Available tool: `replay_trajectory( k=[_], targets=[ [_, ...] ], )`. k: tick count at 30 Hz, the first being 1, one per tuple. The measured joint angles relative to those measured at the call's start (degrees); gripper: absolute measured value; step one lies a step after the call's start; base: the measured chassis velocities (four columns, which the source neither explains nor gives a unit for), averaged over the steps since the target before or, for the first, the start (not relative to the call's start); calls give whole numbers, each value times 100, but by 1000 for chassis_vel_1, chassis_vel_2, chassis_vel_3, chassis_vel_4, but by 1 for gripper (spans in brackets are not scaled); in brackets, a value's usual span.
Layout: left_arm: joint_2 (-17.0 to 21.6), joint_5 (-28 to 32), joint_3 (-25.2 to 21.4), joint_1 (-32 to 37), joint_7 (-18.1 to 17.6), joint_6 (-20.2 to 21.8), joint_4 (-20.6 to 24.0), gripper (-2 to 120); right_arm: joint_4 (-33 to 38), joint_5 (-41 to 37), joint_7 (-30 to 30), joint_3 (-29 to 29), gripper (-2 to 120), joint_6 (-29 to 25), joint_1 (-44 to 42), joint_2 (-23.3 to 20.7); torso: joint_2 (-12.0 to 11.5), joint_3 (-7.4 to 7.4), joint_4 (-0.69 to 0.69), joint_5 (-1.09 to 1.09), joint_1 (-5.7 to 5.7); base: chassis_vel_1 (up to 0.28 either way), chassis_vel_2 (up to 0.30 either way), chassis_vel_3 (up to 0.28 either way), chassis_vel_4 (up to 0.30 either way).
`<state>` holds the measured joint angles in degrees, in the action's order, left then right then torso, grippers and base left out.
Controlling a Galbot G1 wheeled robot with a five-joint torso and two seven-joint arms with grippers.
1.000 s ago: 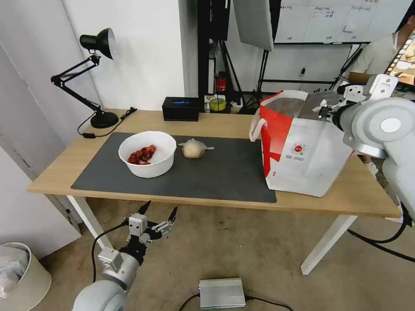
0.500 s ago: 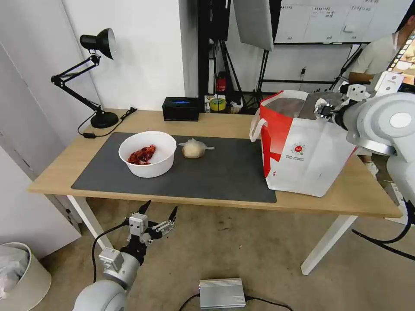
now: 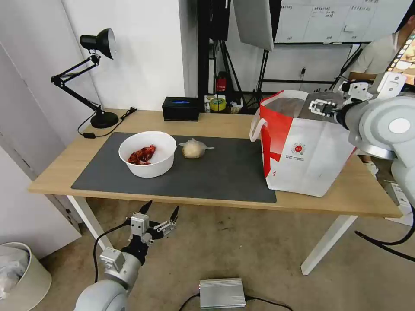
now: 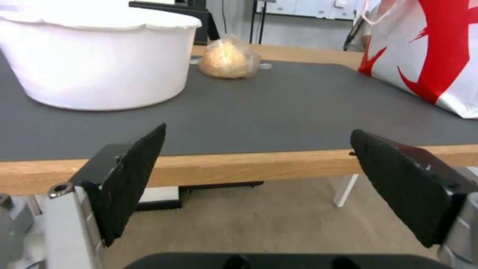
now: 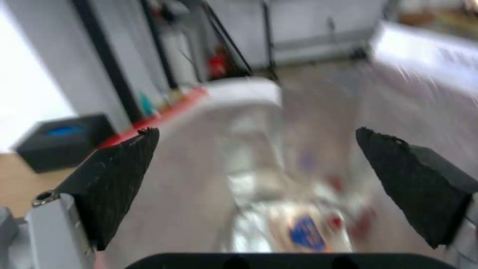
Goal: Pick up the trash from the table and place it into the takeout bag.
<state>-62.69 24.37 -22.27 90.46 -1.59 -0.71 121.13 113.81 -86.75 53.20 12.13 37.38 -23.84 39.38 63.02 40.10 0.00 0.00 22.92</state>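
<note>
We see the takeout bag [image 3: 302, 147] standing upright at about three o'clock on the counter [image 3: 216, 123], partly on the dark grey mat [image 3: 216, 172], its mouth open and its silvery lining showing; the right end effector [image 3: 322, 106] hangs over the far right rim of that mouth with its fingers spread wide and nothing between them; in the right wrist view its two black pads [image 5: 117, 179] frame the foil interior, where blurred clear packaging with red and blue bits lies at the bottom, too smeared for us to name.

The white bowl [image 3: 148, 153] with red scraps sits at about nine o'clock on the mat; just beside it, toward the bag, rests the clear bag with the beige lump [image 3: 193, 149], apart from the bowl; both are well apart from the takeout bag.

The left end effector [image 3: 160, 214] waits below the counter's near edge at about seven o'clock, fingers parted and empty; its own wrist view looks across the mat at the bowl [image 4: 99, 59], the beige lump [image 4: 229, 58] and the red-and-white side of the bag [image 4: 428, 48].

A black box [image 3: 181, 108] and a black desk lamp [image 3: 93, 77] stand along the far edge of the counter.
</note>
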Motion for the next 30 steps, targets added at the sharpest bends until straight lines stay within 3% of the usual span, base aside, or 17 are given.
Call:
replay_trajectory(
  k=[2, 6, 9, 10, 13, 20, 23, 30],
  targets=[
    [-7, -8, -19, 7, 0, -20, 8, 100, 222, 647, -699, 31, 100, -294, -194, -93, 0, 0, 2, -1, 0, 0, 0, 0, 0],
    [-7, -18, -39, 6, 0, -27, 9, 100, 371, 1230, -1335, 64, 100, -638, -452, -166, 0, 0, 1, -2, 0, 0, 0, 0, 0],
    [12, -18, -92, 5, -1, -31, 35, 100, 588, 2341, -2357, 158, 100, -1329, -1033, -314, 0, 0, 1, 1, 0, 0, 0, 0, 0],
    [12, -18, -92, 5, -1, -31, 35, 100, 588, 2341, -2357, 158, 100, -1329, -1033, -314, 0, 0, 1, 1, 0, 0, 0, 0, 0],
    [3, 5, -237, 43, 50, -235, 65, 100, 995, 2986, -3366, 258, 100, -2028, -1795, -445, 0, -1, -1, -1, 0, 0, 0, 0, 0],
    [-167, 79, -491, 203, 84, -330, 272, 100, 1267, 3403, -3923, 169, 100, -2411, -2474, -360, 0, 0, 0, -1, 0, 0, 0, 0, 0],
    [-187, 110, -539, 220, 81, -330, 290, 100, 1237, 3806, -4160, 210, 100, -3049, -3041, -245, 1, 0, 0, 0, 0, 0, 0, 0, 0],
    [-195, 114, -594, 262, 80, -375, 261, 100, 1172, 4582, -4169, 305, 100, -3983, -4143, 121, 0, 0, 0, 0, 0, 0, 0, 0, 0]
  ],
)
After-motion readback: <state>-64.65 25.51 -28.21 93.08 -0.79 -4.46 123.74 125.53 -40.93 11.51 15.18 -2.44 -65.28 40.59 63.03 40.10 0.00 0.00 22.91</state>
